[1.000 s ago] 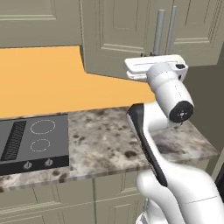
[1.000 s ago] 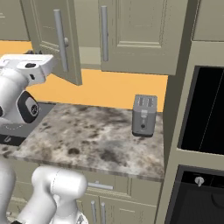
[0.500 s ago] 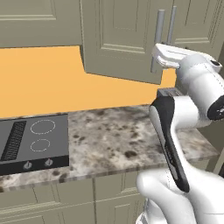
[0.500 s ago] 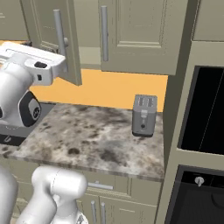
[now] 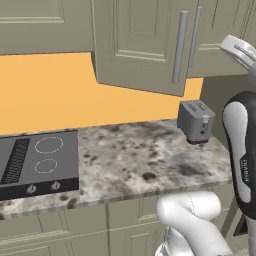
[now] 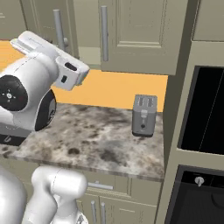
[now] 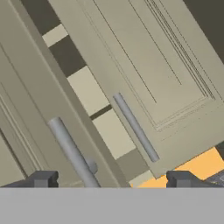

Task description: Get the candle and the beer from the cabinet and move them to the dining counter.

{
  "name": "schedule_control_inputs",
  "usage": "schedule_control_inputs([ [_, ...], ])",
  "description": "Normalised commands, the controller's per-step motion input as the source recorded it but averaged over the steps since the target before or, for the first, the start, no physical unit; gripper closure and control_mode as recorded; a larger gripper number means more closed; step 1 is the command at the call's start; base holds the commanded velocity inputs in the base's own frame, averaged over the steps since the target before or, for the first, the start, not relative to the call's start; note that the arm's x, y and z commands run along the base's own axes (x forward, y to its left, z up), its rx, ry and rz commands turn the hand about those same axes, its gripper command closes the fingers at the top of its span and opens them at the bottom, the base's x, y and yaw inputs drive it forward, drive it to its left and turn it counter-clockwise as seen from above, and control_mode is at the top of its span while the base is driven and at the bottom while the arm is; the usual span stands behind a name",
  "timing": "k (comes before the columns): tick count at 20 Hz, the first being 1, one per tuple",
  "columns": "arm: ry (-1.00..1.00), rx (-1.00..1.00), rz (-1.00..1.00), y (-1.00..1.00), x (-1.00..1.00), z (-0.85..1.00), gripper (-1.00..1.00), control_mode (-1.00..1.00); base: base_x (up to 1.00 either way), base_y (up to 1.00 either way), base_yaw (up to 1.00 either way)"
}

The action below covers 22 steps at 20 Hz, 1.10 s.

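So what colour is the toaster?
Grey, the toaster; the right base view shows it best.

Speckled granite worktop [image 5: 135, 160] here. The toaster [image 5: 196, 121] sits at its right end near the back, and the black cooktop [image 5: 37, 160] is set in at the left end.

We see the cabinet [image 5: 140, 45] doors as smooth, matt grey-beige panels that look painted, with long bar handles [image 5: 179, 47] of dull brushed metal. The table [image 5: 145, 160] has a speckled grey-brown granite top with a faint polish, the cooktop [image 5: 37, 160] set in it looks like glossy black glass, and the toaster [image 6: 144, 115] has a satin grey metal skin. The wall [image 5: 45, 90] behind is a flat matt orange, and the oven [image 6: 203, 111] front is glossy black.
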Motion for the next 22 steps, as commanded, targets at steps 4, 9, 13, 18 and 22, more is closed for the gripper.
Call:
schedule_control_inputs([
  [4,0.19,0.29,0.18,-0.59,0.09,-0.36,-1.0,-1.0,0.0,0.0,0.0],
  [9,0.17,0.26,0.19,-0.24,0.62,-0.4,-1.0,-1.0,0.0,0.0,0.0],
  [13,0.05,0.15,0.16,0.0,0.28,-0.5,-1.0,-1.0,0.0,0.0,0.0],
  [18,0.07,0.17,0.14,0.01,0.47,-0.26,-1.0,-1.0,0.0,0.0,0.0],
  [22,0.11,0.18,0.09,0.12,0.7,-0.06,-1.0,-1.0,0.0,0.0,0.0],
])
